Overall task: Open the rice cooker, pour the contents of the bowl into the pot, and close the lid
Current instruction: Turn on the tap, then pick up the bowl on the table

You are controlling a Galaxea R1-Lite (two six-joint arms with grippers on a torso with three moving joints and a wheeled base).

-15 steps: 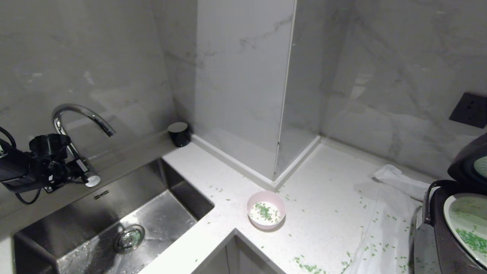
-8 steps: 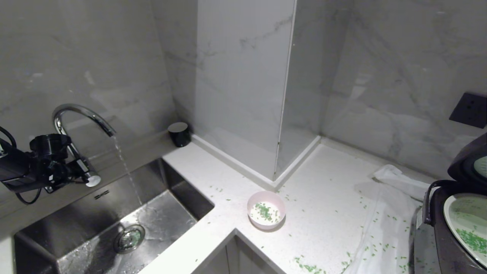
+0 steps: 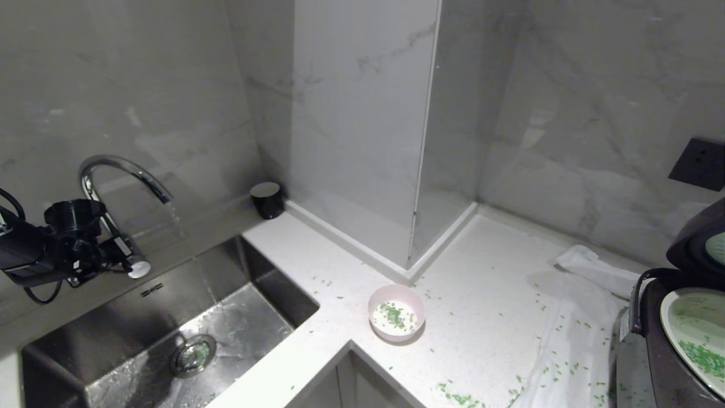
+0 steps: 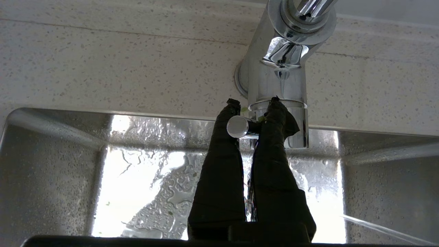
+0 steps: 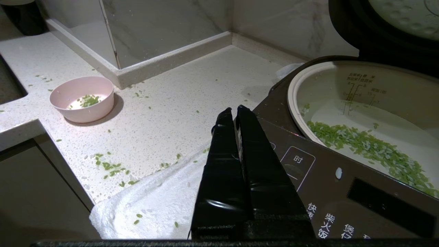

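1. While the rice cooker sits at the right edge of your head view with its lid raised, the pot already holds a band of green grains.
2. Your bowl stands upright at lower centre on the counter, well apart from the cooker, with only a few grains left inside.
3. Loose grains lie scattered on the counter and on the white towel beside the cooker; you risk sweeping more onto the floor if an arm passes low there.
4. Your right gripper hovers over the cooker's front panel, fingers pressed together, holding nothing.
5. Your left gripper, at the left edge of the head view, is clamped on the faucet lever above the sink. Water is running; a jerk on that lever could splash, judging by the thin stream.
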